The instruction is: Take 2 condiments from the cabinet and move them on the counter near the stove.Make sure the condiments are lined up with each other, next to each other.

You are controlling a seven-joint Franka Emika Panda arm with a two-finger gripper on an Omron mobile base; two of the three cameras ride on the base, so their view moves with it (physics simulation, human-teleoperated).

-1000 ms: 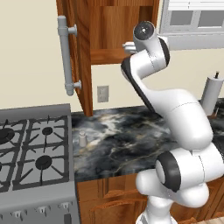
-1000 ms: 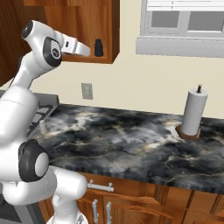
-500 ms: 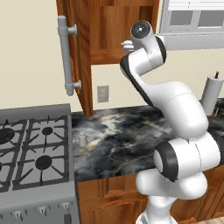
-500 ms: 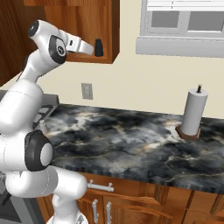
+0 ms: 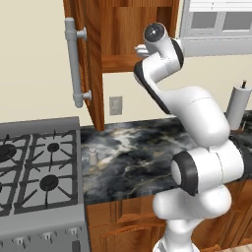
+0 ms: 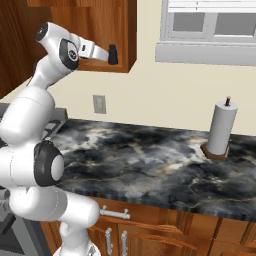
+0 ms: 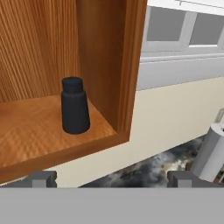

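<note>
Small black shaker bottle with a narrower cap (image 7: pixel 75 106) stands upright on the floor of the reddish-brown wooden wall cabinet (image 7: pixel 105 52), near the front edge and close to the right inner wall. Long axis vertical, cap up. In the right base view the same bottle (image 6: pixel 113 54) sits at the cabinet's open front, just past the tip of the hand (image 6: pixel 101 53).

Hand (image 7: pixel 113 178) raised to cabinet-floor level, pointed into the opening. Jaws spread wide, nothing between them; the two dark fingertips (image 7: pixel 40 179) stand far apart at the bottom of the hand view. Bottle lies ahead of the hand, left of the midline between the tips, not touching either. How near the tips are to the bottle is hard to judge.

Small light grey shaker bottle (image 5: pixel 92 156) stands upright on the dark marbled stone surface (image 5: pixel 138 157), at its left edge, just beside the grey metal gas range with black burners (image 5: pixel 37 172). Cap detail too small to make out.

Cabinet door with the long grey bar handle (image 5: pixel 75 64) is swung open toward the range. In the left base view the arm's upper links cover the cabinet opening, so the black bottle and the fingers are hidden there. The cabinet's top is cut off in all views.

Tall grey paper-towel roll on a brown stand (image 6: pixel 220 131) stands at the far right back of the surface, well apart from both bottles. White electrical outlet (image 6: pixel 99 104) on the cream wall below the cabinet.
</note>
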